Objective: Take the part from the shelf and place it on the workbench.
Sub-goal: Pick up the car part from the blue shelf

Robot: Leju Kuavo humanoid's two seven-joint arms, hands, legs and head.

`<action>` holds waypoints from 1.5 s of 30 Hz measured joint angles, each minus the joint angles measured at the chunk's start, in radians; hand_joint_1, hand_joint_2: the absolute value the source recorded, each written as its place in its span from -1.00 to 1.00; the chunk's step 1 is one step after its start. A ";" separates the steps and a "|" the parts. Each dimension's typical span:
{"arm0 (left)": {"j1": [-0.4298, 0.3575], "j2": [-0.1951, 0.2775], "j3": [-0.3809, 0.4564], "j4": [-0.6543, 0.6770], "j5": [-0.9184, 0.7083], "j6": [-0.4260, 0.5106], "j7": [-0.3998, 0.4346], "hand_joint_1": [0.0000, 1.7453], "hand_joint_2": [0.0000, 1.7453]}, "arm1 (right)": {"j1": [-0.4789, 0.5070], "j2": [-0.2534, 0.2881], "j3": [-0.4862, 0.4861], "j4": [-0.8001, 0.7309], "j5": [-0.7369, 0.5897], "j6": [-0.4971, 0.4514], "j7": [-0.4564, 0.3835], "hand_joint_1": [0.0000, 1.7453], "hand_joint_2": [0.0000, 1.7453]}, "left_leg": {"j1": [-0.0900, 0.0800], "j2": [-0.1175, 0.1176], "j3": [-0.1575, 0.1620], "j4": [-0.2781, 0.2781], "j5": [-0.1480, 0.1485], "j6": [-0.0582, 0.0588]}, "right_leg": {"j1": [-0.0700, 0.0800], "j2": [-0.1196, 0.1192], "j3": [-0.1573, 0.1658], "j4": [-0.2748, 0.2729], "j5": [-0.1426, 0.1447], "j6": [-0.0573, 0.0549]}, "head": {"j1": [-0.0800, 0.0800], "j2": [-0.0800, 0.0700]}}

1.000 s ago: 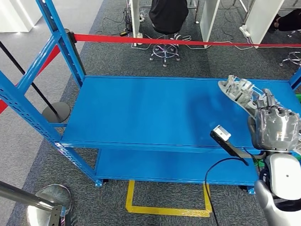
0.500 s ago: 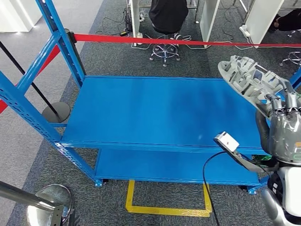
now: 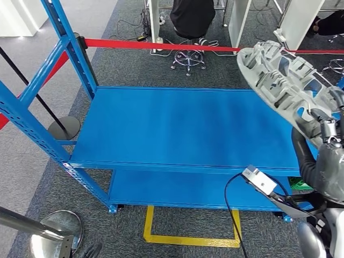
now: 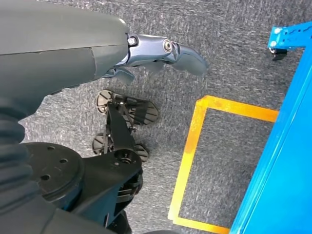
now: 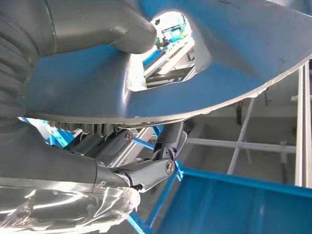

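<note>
The part (image 3: pixel 284 80) is a long grey ribbed metal casting. It hangs tilted above the right end of the blue shelf (image 3: pixel 183 129), clear of the shelf top. My right hand (image 3: pixel 324 145) grips its near end from below. In the right wrist view the thumb (image 5: pixel 121 24) presses one face of the part (image 5: pixel 228 63) and the dark fingers (image 5: pixel 147 170) curl under its edge. My left hand (image 4: pixel 110 44) hangs beside my body over the grey carpet, its fingers stretched out and holding nothing.
A red barrier tape (image 3: pixel 162 45) runs behind the shelf, with a seated person (image 3: pixel 192 16) and white desks beyond. Blue uprights (image 3: pixel 69 43) stand at the left. A stanchion base (image 3: pixel 65 128) and a yellow floor marking (image 3: pixel 191 236) lie near the shelf.
My right hand has lifted the part off the right end of the shelf top, up and toward the camera. The part now tilts more steeply and looks larger.
</note>
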 joint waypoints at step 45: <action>0.009 0.045 0.001 0.074 -0.037 0.008 0.007 -1.00 1.00 | 0.214 0.222 -0.297 -0.146 -0.711 0.072 -0.350 1.00 1.00 | 0.019 0.003 -0.020 0.003 0.026 0.004 | -0.017 0.000 0.055 0.054 -0.077 0.047 | 0.010 0.000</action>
